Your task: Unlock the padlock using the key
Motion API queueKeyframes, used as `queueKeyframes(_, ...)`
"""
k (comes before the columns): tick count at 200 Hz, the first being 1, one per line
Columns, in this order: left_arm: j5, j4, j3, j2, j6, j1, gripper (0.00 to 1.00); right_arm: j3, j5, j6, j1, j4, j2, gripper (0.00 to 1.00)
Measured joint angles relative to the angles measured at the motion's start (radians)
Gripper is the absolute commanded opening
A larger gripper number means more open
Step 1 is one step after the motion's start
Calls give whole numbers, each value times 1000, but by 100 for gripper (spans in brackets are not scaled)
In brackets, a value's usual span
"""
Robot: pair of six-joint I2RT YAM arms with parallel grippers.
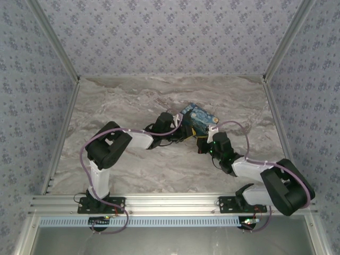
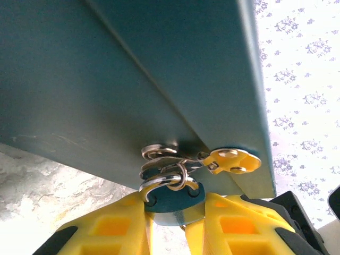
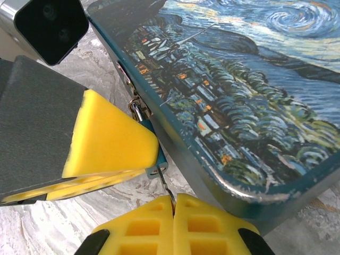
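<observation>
Robot test cell, lab type. Marbled table (image 1: 133,170) boxed in by floral-print walls (image 1: 170,37) and aluminium posts (image 1: 54,40). Left arm (image 1: 109,146), right arm (image 1: 281,183) bolted to near rail (image 1: 170,202).

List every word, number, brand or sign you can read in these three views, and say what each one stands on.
There are none to read.
The box lid carries only a painted night-sky picture, with no lettering.
The padlock shows no legible marking on its teal body.
The wallpaper has a repeating flower pattern and no text.
</observation>
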Motion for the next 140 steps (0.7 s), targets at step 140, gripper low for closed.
queueKeyframes(140,-48,50,0,0,-24,6,24,45,-193,49,-111,77,79,0)
